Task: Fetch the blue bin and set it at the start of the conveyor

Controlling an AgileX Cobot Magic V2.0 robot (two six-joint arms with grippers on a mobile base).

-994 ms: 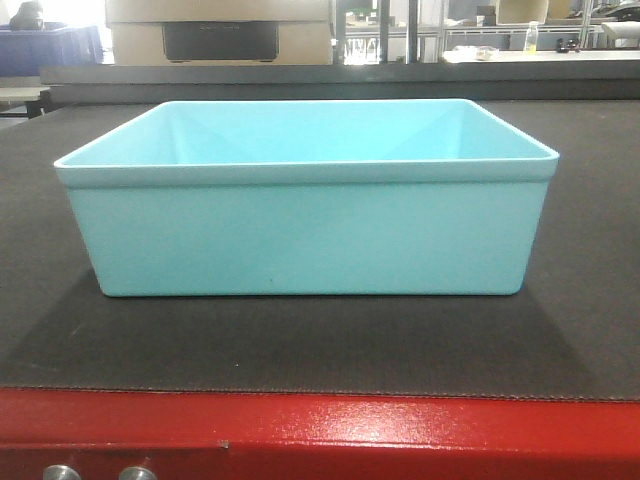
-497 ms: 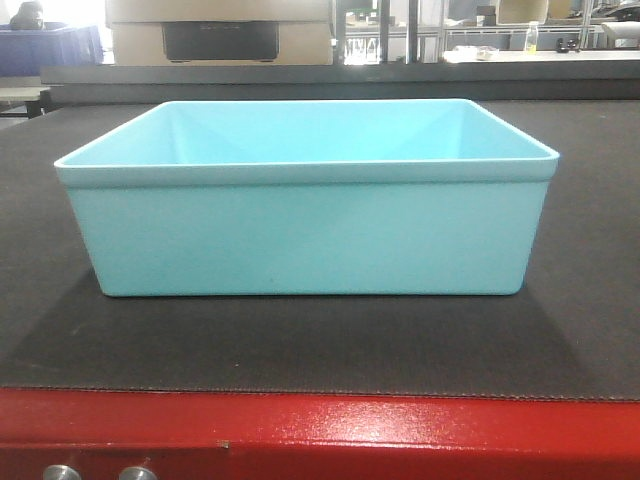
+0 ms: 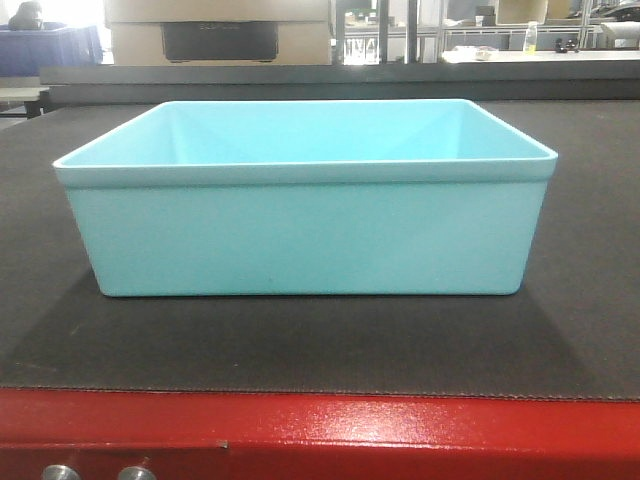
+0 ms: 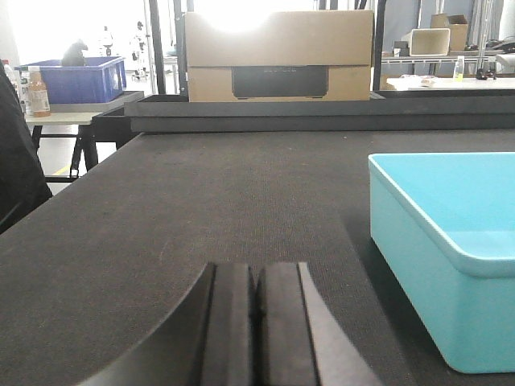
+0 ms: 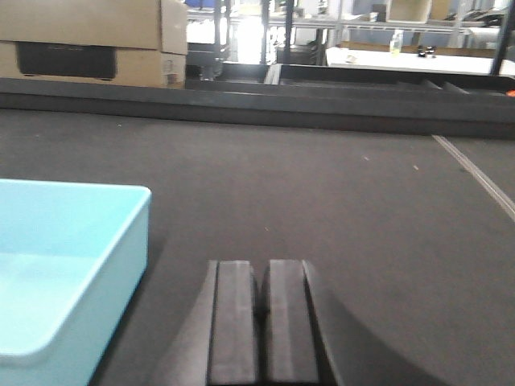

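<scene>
The blue bin point(image 3: 305, 205), a light turquoise tub with nothing inside, stands upright on the dark grey belt of the conveyor start point(image 3: 300, 345), just behind its red frame edge point(image 3: 330, 435). In the left wrist view the blue bin point(image 4: 451, 241) lies to the right of my left gripper point(image 4: 256, 277), which is shut and holds nothing. The right wrist view has the blue bin point(image 5: 64, 265) to the left of my right gripper point(image 5: 260, 273), also shut on nothing. Both grippers hover low over the belt, apart from the bin. Neither shows in the front view.
A dark raised rail point(image 3: 330, 78) bounds the belt's far side. Beyond it stand a cardboard box point(image 4: 278, 56), a dark blue crate point(image 4: 76, 80) on a side table and white tables with bottles point(image 5: 398, 56). Silver bolts point(image 3: 60, 472) sit on the red frame.
</scene>
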